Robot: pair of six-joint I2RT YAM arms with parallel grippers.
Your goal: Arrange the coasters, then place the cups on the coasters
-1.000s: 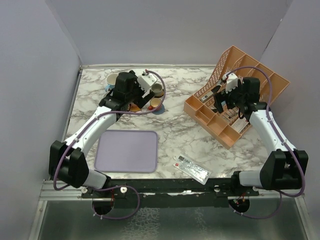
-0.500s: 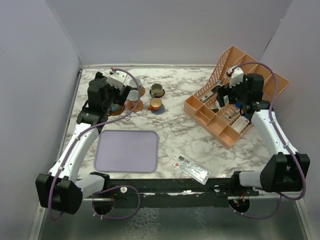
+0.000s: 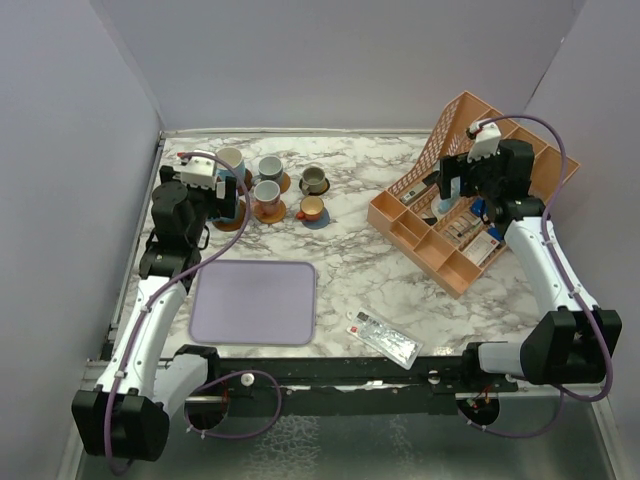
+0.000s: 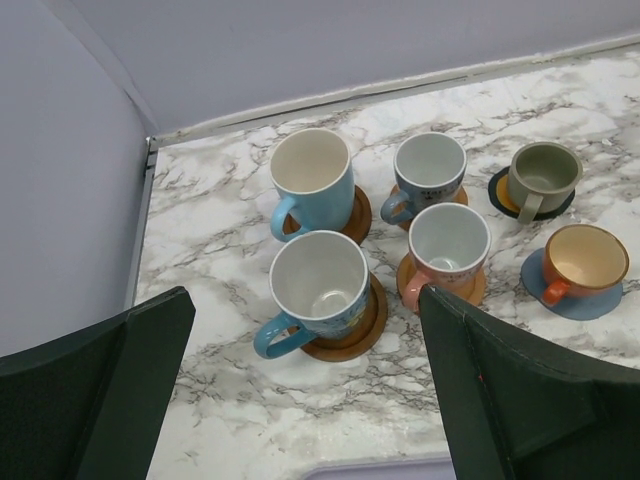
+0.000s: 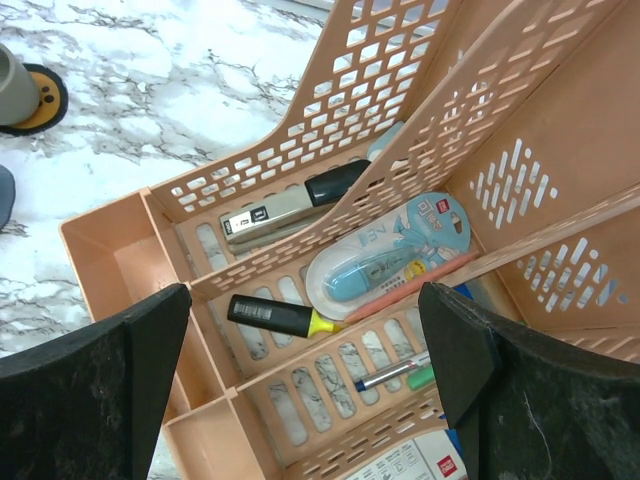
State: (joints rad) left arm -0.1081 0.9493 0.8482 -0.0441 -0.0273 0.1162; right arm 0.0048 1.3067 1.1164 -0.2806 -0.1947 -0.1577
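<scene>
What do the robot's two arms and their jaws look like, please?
The left arm and right arm match: white shells on the links, black joint housings, a purple cable looping along each, a small white block at each wrist. The jaws are broad, flat, dark plates.

Glossy ceramic cups [image 4: 320,290] on a polished marble-look tabletop [image 4: 620,110].

We see six small handled mugs [image 4: 448,240] standing upright on thin round coasters [image 4: 475,292], clustered at the table's eleven o'clock. The light blue mugs [image 4: 320,290] top dark brown discs [image 4: 372,318], and the orange mug [image 4: 585,258] tops a grey-blue disc [image 4: 590,305].
</scene>
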